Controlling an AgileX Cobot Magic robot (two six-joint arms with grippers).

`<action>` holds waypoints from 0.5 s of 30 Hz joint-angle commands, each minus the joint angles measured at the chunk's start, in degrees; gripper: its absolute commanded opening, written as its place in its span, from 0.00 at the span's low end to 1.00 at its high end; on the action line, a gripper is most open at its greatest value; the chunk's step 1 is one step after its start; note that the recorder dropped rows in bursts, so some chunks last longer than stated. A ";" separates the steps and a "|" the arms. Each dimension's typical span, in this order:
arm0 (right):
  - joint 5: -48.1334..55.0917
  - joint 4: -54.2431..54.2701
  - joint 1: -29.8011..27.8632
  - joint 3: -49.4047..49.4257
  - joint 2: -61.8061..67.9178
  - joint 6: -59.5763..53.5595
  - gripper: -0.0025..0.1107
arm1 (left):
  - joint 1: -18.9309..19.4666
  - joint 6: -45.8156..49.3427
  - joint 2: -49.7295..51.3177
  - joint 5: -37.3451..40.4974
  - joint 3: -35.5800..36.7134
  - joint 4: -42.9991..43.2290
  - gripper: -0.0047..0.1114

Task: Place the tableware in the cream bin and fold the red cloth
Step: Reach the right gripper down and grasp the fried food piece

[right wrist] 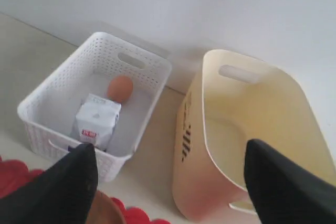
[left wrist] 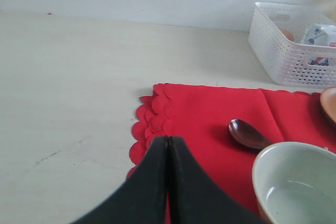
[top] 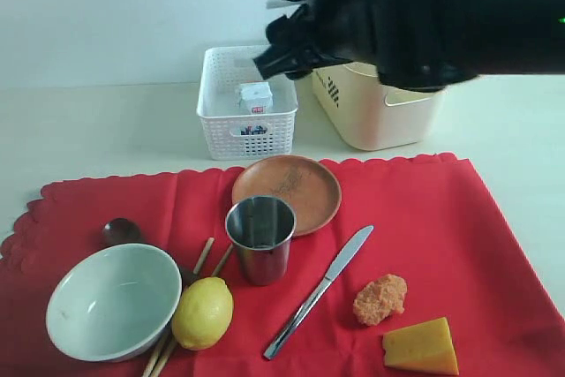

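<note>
Your left gripper (left wrist: 168, 145) hangs pinched shut on nothing over the cloth's (left wrist: 205, 114) left scalloped edge, near the spoon (left wrist: 247, 134) and bowl (left wrist: 296, 182). Further right on the cloth are the cup (top: 260, 237), plate (top: 287, 192) and knife (top: 320, 292). Your right gripper (right wrist: 169, 150) hovers high with its fingers spread wide and holding nothing, above the basket (right wrist: 47, 135) and bin (right wrist: 189, 129).

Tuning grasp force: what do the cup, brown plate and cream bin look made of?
Cup: likely steel, brushed grey with reflections. Brown plate: matte, wood or glazed clay, cannot tell. Cream bin: smooth moulded plastic, handle cut-outs.
</note>
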 commanded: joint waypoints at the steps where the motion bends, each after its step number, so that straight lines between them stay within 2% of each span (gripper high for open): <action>1: -0.28 0.08 0.06 10.09 -9.63 -0.72 0.67 | -0.30 -0.11 -0.33 -0.45 -0.01 0.00 0.05; 3: 2.69 0.08 0.06 16.27 -14.91 -0.72 0.67 | -0.30 -0.11 -0.33 -0.45 -0.01 0.00 0.05; 5: 10.40 0.08 0.06 22.11 -18.76 -0.44 0.67 | -0.30 -0.11 -0.33 -0.45 -0.01 0.00 0.05; 8: 29.22 0.08 0.06 28.10 -20.35 3.71 0.67 | -0.30 -0.11 -0.33 -0.45 -0.01 0.00 0.05; 11: 40.75 -0.10 0.06 30.72 -20.25 9.88 0.67 | -0.30 -0.11 -0.33 -0.45 -0.01 0.00 0.05; 13: 44.84 -15.04 0.06 30.58 -20.25 24.70 0.67 | -0.30 -0.11 -0.33 -0.45 -0.01 0.00 0.05; 15: 48.40 -39.72 0.06 29.26 -20.25 48.42 0.67 | -0.30 -0.11 -0.33 -0.45 -0.01 0.00 0.05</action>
